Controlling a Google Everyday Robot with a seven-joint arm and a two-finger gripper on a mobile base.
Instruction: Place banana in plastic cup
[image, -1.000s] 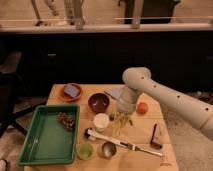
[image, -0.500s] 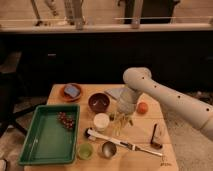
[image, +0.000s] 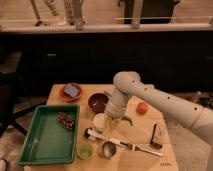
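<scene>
Arm scarcely shifted since the earlier frame: pincer (image: 114, 119) over the table (image: 145, 126), beside the white cup (image: 100, 121), clamped on the banana (image: 111, 129), hung end-down, apparently to drop upright into the plastic cup (image: 85, 150) nearer the front edge.

I'm looking at a thick arm (image: 167, 102) in smooth white casing, swelling into a rounded elbow joint (image: 126, 82) and carrying a row of small dark dots along its side. The wrist (image: 116, 106) is narrowing into a greyer cylinder. The gripper (image: 114, 124) is hanging well above the tabletop (image: 142, 136), beside a white cup (image: 100, 121).
</scene>
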